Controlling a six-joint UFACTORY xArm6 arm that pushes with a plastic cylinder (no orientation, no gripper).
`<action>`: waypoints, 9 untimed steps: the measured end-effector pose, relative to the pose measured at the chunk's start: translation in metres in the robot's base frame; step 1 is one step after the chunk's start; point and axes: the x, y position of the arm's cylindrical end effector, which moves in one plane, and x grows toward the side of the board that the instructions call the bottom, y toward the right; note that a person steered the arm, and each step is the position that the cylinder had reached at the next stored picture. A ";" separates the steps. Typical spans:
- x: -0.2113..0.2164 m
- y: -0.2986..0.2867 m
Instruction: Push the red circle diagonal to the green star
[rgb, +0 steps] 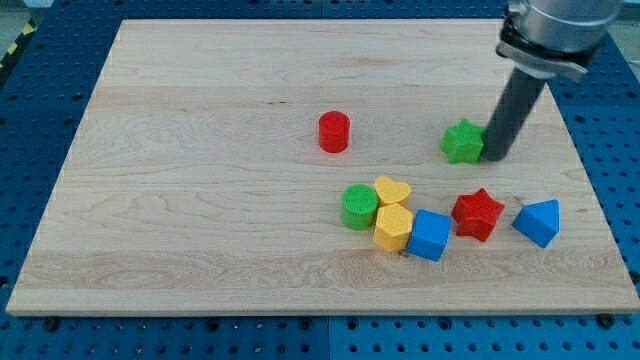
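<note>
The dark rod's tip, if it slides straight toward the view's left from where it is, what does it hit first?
My tip sits at the right side of the green star block, seemingly touching it, so it meets that first. Farther left lies the red cylinder block.

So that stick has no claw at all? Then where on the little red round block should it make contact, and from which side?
No claw, so I only push. My tip now sits beside the green star, on its right in the view. The red circle is an upright cylinder, so I would probably press its curved wall dead centre, from the view's left, nudging it toward the star; off-centre contact may let it slip aside.
</note>
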 end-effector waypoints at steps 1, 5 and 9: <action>-0.015 -0.034; 0.019 -0.163; 0.019 -0.172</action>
